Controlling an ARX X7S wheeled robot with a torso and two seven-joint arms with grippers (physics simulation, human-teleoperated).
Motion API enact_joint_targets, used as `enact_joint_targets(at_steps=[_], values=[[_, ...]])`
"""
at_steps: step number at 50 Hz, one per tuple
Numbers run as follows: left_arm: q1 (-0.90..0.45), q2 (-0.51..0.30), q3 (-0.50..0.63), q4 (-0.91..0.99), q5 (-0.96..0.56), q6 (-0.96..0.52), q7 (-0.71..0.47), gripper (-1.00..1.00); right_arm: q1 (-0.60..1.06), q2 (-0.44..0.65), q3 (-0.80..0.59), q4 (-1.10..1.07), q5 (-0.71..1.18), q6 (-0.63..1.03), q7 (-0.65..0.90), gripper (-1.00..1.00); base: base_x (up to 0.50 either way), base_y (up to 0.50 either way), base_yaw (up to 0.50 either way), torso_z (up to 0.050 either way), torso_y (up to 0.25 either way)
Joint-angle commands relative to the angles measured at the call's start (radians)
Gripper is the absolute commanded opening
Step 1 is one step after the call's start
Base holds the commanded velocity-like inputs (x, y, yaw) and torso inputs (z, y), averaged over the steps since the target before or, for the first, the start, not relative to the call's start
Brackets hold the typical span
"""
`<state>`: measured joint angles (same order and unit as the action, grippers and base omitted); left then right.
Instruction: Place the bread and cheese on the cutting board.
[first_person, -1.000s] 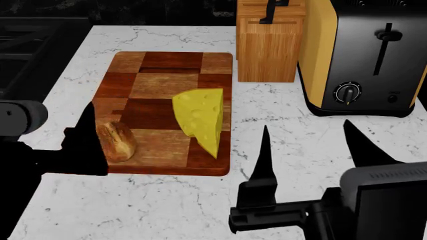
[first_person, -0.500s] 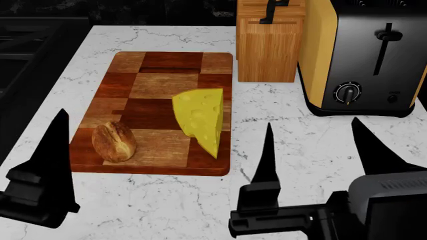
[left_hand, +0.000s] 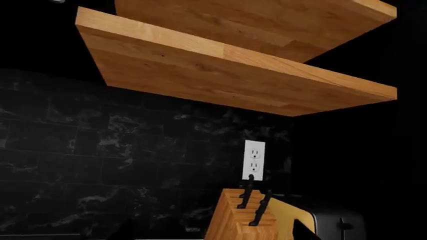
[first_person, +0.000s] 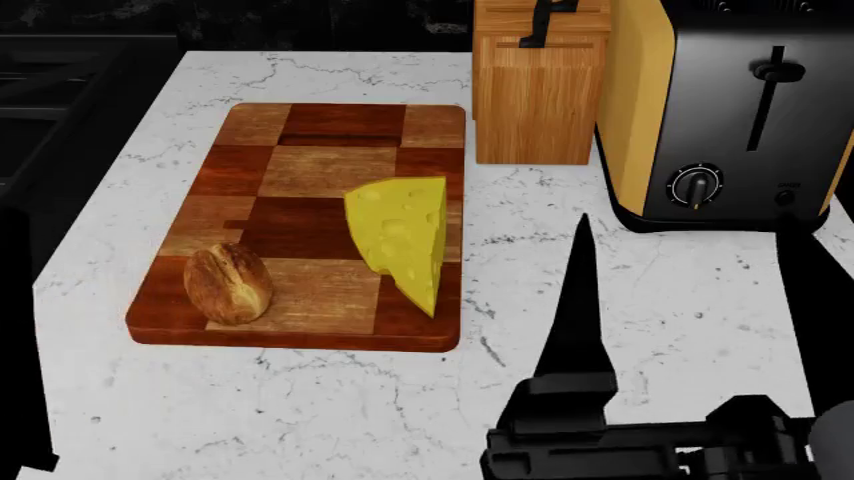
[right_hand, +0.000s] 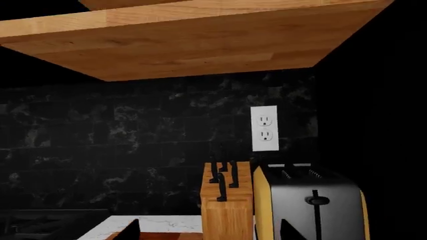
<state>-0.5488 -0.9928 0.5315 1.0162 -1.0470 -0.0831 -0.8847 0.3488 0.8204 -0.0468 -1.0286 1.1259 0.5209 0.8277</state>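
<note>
- The bread (first_person: 228, 285) lies on its side on the near left corner of the cutting board (first_person: 320, 170), close to the board's front edge. The cheese (first_person: 400, 238) lies on the board's right half, its point reaching toward the near right corner. Both rest fully on the wood, so the task looks done as things lie.
- The right pincer (first_person: 694, 300) is held well above the tabletop (first_person: 641, 270), to the right of the board and apart from it. Its two dark fingers are spread wide with nothing between them.
- Of the left pincer (first_person: 16, 330) only a dark sliver shows at the head view's left edge. Its wrist camera shows its fingertips apart, with shelves, wall, knife block and toaster beyond.
- Main risk: a sweep of the right arm toward the board could clip the cheese, which lies flat on its broad face and could slide off the right edge.
- Second risk: the bread is rounded and near the edge; a nudge to the board could roll it off onto the tabletop.
- The toaster (first_person: 734, 110) stands just behind the right pincer, so a careless move could strike it.
- Containers: the knife block (first_person: 537, 95) holds dark-handled knives; the toaster's slots look empty in the right wrist view.
</note>
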Motion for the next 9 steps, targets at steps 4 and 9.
enact_joint_targets(at_steps=[4, 9], values=[[0.02, -0.044, -0.065, 0.017, 0.009, 0.09, 0.001, 1.0, -0.028, 0.118, -0.034, -0.016, -0.023, -0.19, 0.06, 1.0, 0.0, 0.0, 0.0, 0.0, 0.0], [0.017, -0.086, -0.052, 0.028, 0.014, 0.143, -0.018, 1.0, -0.051, 0.166, -0.056, -0.016, -0.037, -0.272, 0.075, 1.0, 0.0, 0.0, 0.0, 0.0, 0.0]])
